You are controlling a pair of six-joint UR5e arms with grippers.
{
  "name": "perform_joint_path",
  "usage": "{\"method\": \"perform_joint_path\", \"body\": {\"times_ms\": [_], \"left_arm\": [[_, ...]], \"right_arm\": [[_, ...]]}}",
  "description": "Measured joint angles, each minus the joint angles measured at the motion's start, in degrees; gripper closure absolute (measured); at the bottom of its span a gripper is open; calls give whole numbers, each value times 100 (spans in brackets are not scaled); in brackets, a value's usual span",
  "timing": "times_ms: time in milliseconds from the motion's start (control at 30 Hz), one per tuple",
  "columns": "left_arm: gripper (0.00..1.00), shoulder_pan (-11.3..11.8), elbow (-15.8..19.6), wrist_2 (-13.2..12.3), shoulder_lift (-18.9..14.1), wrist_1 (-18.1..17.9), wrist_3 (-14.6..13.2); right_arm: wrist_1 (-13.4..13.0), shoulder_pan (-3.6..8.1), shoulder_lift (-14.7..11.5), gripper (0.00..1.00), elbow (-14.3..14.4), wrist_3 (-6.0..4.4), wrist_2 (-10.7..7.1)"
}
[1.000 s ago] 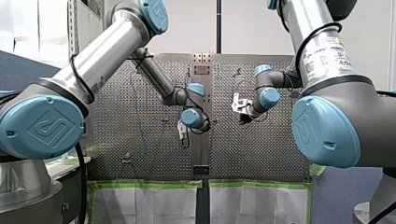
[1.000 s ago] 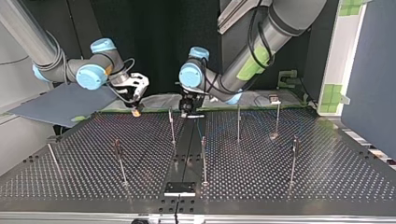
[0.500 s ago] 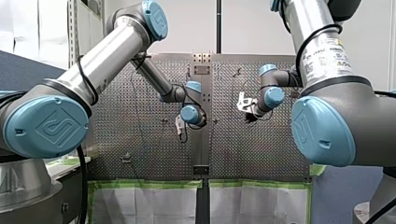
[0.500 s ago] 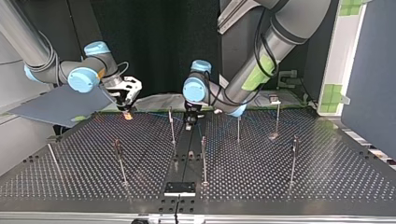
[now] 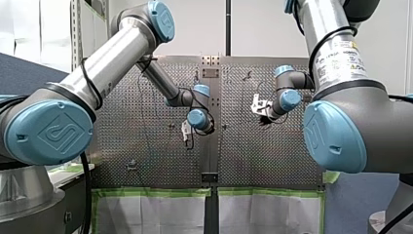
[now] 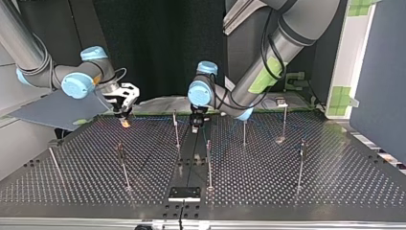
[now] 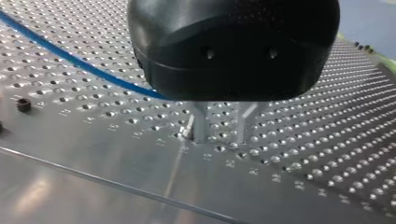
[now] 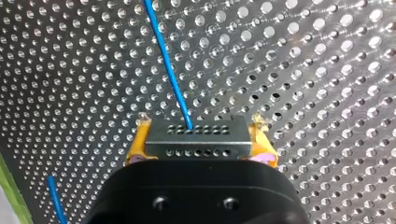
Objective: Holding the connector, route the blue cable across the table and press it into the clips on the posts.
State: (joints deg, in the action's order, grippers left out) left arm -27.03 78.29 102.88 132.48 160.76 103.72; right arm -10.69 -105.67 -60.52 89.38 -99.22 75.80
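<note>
Perforated metal bench [image 6: 287, 191], thin posts [image 6: 208, 163] standing across it and a dark backdrop behind: so the top view has it. Near the bench's far-left corner in that view, my right hand [image 6: 125, 120] hangs just above the surface. The right wrist view shows its yellow pads pinching a small grey connector [image 8: 195, 136] by its two ends. From the connector's face the blue cable [image 8: 166, 60] runs straight ahead over the holes, away from the hand. In the top view it shows faintly along the far edge, toward the nearest post [image 6: 176, 129].

Further right, at the middle of that edge, my left hand [image 7: 220, 137] points down with its metal fingers almost on the bench. They stand a little apart, with bare metal between them and nothing held. The cable passes behind this hand, not between its fingers.

The step, I judge, is carrying the connector outward to draw the cable taut. Doing it well calls for a firm, level pinch and a low, steady sweep that leaves the line neither slack nor strained. The cable should sit over a clip before it is pressed down.
</note>
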Motion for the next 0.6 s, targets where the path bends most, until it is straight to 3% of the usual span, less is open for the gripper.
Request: {"method": "perform_joint_path", "body": {"times_ms": [33,67,600], "left_arm": [[34,-5,0,2,0,25,-1],[0,-10,0,4,-1,48,-4],[0,-249,23,166,-332,748,-361]], "right_arm": [[1,3,1,100,-2,-1,-4],[2,7,2,100,-2,-2,-6],[-1,97,13,100,0,-3,-2]]}}
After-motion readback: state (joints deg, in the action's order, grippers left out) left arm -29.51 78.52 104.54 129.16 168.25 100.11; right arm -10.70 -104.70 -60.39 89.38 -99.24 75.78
